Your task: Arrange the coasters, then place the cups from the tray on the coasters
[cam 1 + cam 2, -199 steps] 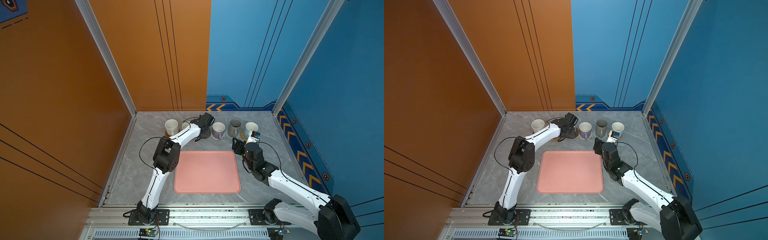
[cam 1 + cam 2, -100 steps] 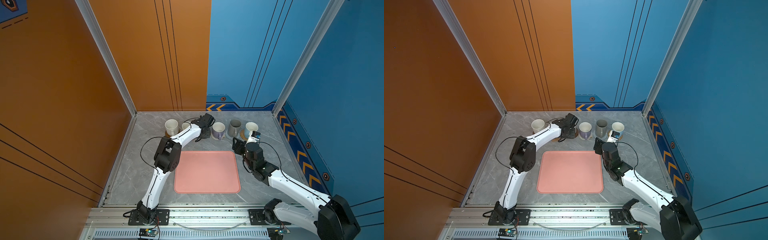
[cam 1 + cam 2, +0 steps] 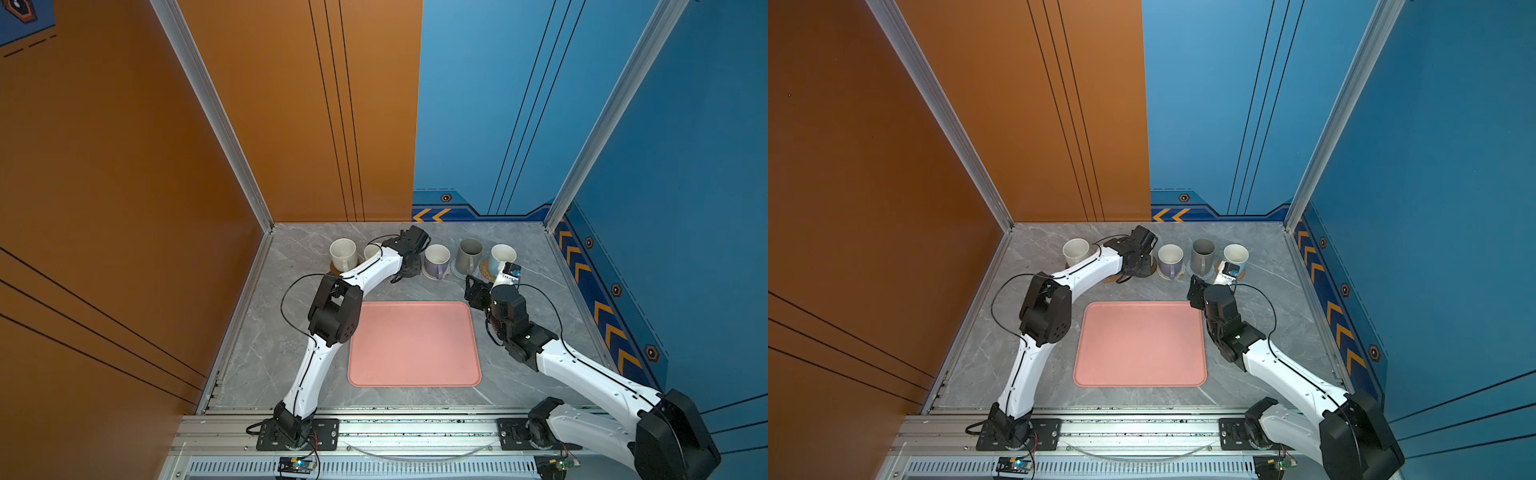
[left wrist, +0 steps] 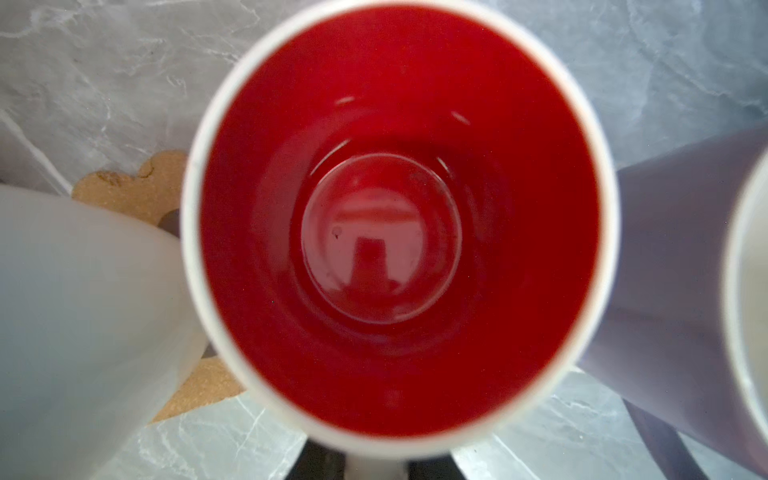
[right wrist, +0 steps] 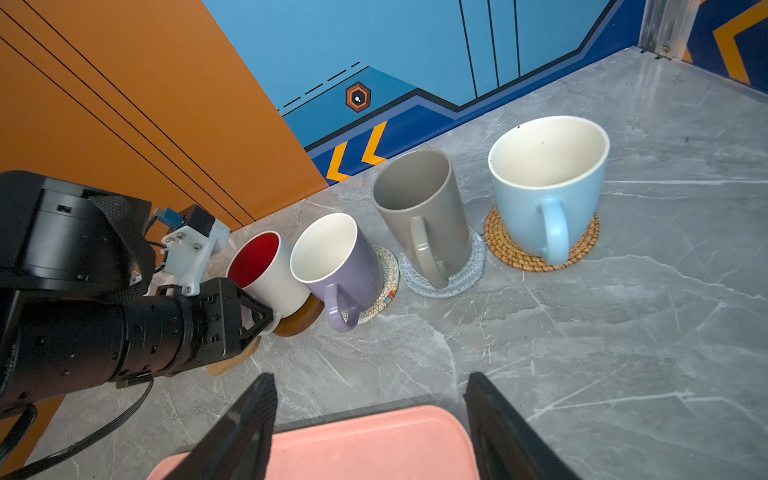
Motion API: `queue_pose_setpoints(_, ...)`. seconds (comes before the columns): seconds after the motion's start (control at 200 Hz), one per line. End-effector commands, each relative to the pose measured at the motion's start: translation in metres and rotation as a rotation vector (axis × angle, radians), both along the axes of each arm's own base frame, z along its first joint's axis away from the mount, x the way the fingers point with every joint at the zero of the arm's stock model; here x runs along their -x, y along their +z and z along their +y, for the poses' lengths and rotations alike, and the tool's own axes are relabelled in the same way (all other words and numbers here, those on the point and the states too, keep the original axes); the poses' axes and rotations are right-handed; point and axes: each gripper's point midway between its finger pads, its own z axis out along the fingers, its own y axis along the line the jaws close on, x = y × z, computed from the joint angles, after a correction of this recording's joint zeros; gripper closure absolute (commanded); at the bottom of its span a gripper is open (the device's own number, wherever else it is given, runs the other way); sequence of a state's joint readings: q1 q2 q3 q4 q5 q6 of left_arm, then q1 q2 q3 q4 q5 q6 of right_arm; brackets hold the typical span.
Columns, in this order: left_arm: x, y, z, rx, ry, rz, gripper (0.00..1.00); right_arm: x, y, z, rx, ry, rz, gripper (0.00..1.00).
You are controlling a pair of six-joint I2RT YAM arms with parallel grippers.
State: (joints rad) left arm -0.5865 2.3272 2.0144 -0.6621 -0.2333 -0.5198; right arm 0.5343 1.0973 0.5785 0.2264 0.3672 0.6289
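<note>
The white cup with red inside (image 5: 266, 270) stands on a brown disc coaster (image 5: 299, 320). My left gripper (image 4: 376, 465) is around its handle, and the gripper (image 3: 409, 266) hides this cup in both top views. Beside it stand the lavender cup (image 5: 336, 266) on a cream woven coaster (image 5: 384, 282), the grey cup (image 5: 419, 220) on a blue-grey one (image 5: 461, 274), and the light blue cup (image 5: 548, 187) on rattan (image 5: 507, 245). A white cup (image 4: 83, 311) sits on the paw-print coaster (image 4: 133, 191). My right gripper (image 5: 370, 386) hangs open over the far right corner of the pink tray (image 3: 415, 345).
Another white cup (image 3: 343, 253) stands at the far left of the row, near the orange wall. The cups line up close to the back wall. Grey marble table (image 3: 540, 299) shows around the tray, and the left arm's elbow (image 3: 334, 311) hangs beside its left edge.
</note>
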Motion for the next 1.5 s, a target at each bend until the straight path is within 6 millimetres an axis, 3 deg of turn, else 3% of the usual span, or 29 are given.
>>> queue_pose_setpoints(0.0,-0.003,0.008,-0.008,0.023,-0.008,-0.014,0.72,0.003,-0.002,-0.003,-0.013,-0.005,0.005,0.3)
queue_pose_setpoints(0.295,0.001,0.015,-0.009,0.019,-0.013,-0.022,0.61,0.003,-0.002,-0.004,-0.014,-0.006,0.006,0.3)
queue_pose_setpoints(0.516,0.006,0.034,-0.012,0.017,-0.024,-0.056,0.54,0.004,-0.002,-0.004,-0.012,-0.006,0.007,0.3)
queue_pose_setpoints(0.946,0.031,0.114,-0.005,-0.038,-0.052,-0.216,0.35,0.006,-0.001,-0.007,-0.003,-0.006,0.007,0.21)
queue_pose_setpoints(1.081,0.048,0.146,0.004,-0.081,-0.06,-0.302,0.24,0.008,-0.002,-0.01,0.029,-0.003,0.013,0.15)
queue_pose_setpoints(1.161,0.061,0.164,0.014,-0.1,-0.056,-0.357,0.18,0.009,-0.002,-0.011,0.056,0.007,0.015,0.0)
queue_pose_setpoints(1.262,0.084,0.18,0.036,-0.085,-0.018,-0.402,0.15,0.011,-0.003,-0.013,0.101,0.024,0.022,0.0)
queue_pose_setpoints(1.287,0.09,0.183,0.042,-0.08,-0.005,-0.418,0.05,0.012,-0.003,-0.013,0.116,0.027,0.023,0.0)
queue_pose_setpoints(1.317,0.098,0.185,0.051,-0.079,0.006,-0.435,0.0,0.013,-0.004,-0.015,0.139,0.028,0.027,0.0)
queue_pose_setpoints(1.497,0.139,0.195,0.118,-0.1,0.096,-0.598,0.02,0.015,-0.008,-0.034,0.316,0.012,0.052,0.0)
